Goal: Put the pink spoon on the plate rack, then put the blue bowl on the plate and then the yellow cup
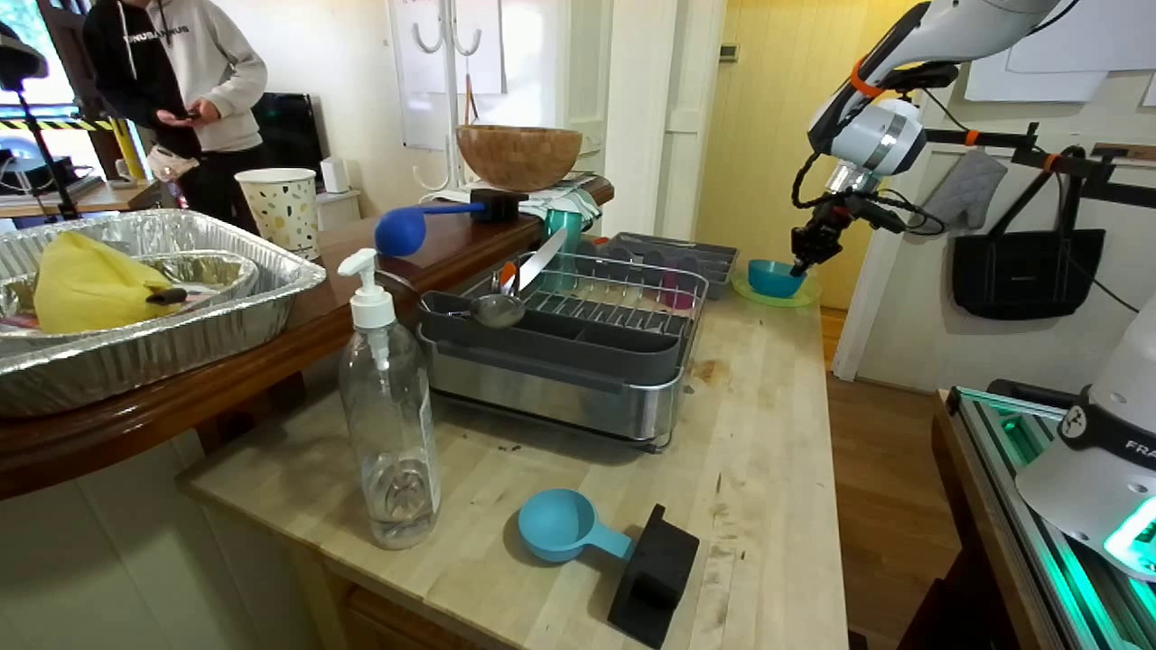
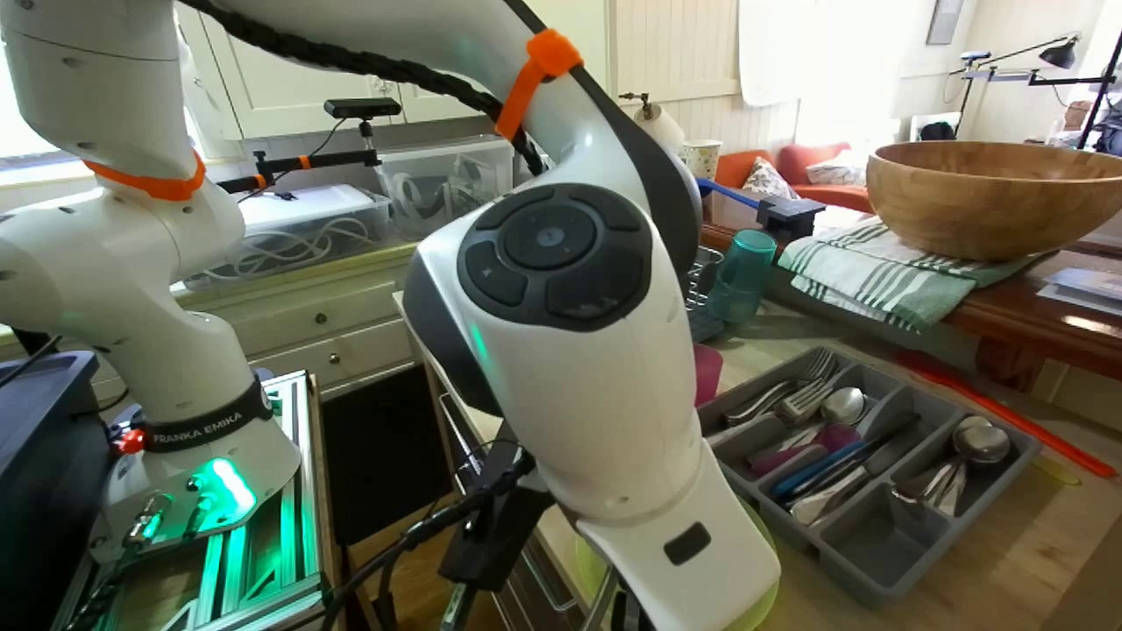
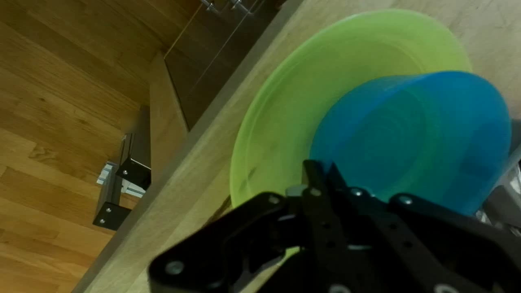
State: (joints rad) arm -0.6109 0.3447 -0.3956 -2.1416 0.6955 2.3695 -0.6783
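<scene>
As far as can be made out in the wrist view, find the gripper [image 3: 324,166] pinching the rim of the blue bowl [image 3: 407,134], with dark fingers [image 3: 314,177] close together and a sliver of blue between. Cannot see the stretch of bowl wall beneath the finger linkage. Note the bowl over the right side of the yellow-green plate [image 3: 276,142], covering that edge; cannot tell whether resting flat or slightly raised. Cannot name the grey, shiny clutter [image 3: 501,201] cut off at the right edge. In an exterior view, spot bowl and plate at the far end of the wooden counter [image 1: 759,433], with fingertips at the bowl's right side, too dark to separate. Nearer and to the left, make out the plate rack [image 1: 551,411], with contents muddled by wires. In an exterior view, find bowl and fingertips hidden by the white arm [image 2: 605,421]; catch only slivers of plate to either side. Note a pink thing [image 2: 708,372] half behind the arm, of unclear kind, and to the right, in the grey cutlery tray [image 2: 881,543], a magenta-pink piece [image 2: 833,436] too jumbled to call a spoon. See also a foil tray [image 1: 226,334] cut off at left and, beyond, a person [image 1: 217,81] cropped at the top.
</scene>
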